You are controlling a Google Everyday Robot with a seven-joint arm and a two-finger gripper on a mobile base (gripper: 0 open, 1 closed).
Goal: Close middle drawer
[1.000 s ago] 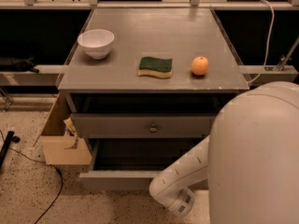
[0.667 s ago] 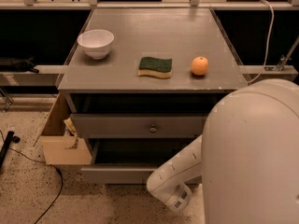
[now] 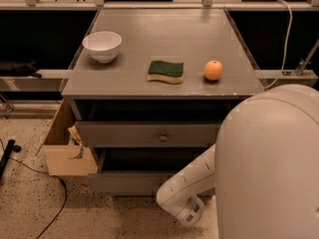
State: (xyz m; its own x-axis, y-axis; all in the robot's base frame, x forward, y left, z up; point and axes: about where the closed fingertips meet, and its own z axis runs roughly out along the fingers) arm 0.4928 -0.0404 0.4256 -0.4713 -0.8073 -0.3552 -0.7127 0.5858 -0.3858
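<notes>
1. Middle drawer (image 3: pixel 124 182) juts from the cabinet (image 3: pixel 164 49), front facing outward, long axis left-right.
2. It's slid slightly inward since before.
3. My gripper (image 3: pixel 192 215) hangs low before the cabinet; can't tell its state.

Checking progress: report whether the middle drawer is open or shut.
Open: the middle drawer stands forward of the cabinet, its dark box showing behind the front. The claw hangs low before it.

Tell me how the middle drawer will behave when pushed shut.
The middle drawer looks like rigid wood, so it should probably slide straight, not flex. Its wide front may rack if pushed off-centre; the gripper sits low near its right end.
</notes>
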